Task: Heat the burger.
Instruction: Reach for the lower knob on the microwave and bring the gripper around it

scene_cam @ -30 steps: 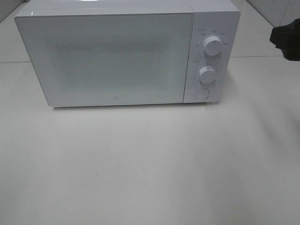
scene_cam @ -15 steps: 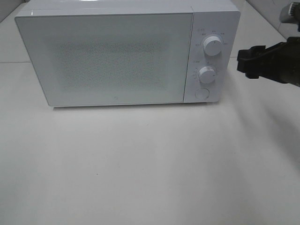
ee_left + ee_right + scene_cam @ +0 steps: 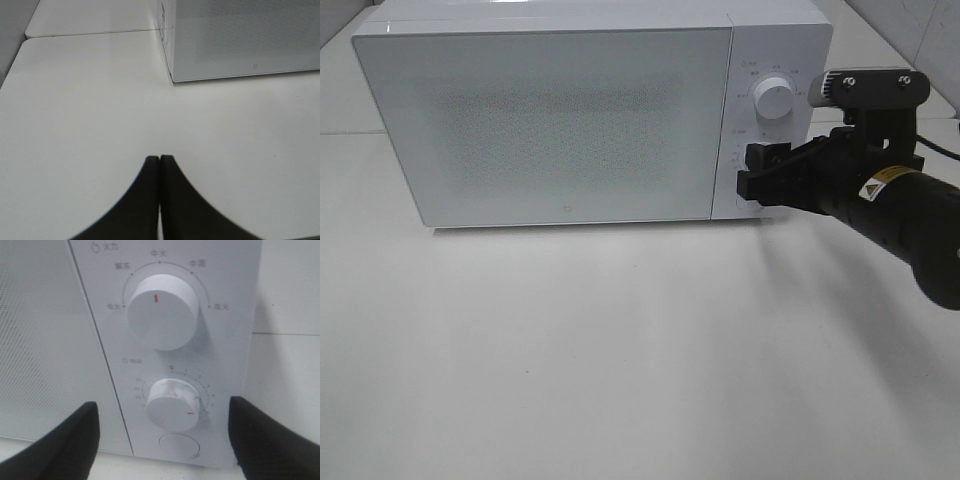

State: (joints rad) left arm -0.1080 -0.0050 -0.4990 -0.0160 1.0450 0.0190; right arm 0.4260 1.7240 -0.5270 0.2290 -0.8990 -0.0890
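Looking across a white tabletop point(image 3: 620, 350) carrying a white microwave point(image 3: 560, 120), door closed. Finding the right pincer point(image 3: 755, 170) up at the control panel, spread wide, framing the lower dial point(image 3: 172, 402) from both sides, below the upper dial point(image 3: 775, 100) and above the round button point(image 3: 179, 445). Finding the left pincer point(image 3: 160, 165) pressed together, hanging over the tabletop near the microwave's front corner. Not seeing the burger in any view; cannot tell its whereabouts.

High overview; both wrists toward microwave point(image 3: 550, 120)
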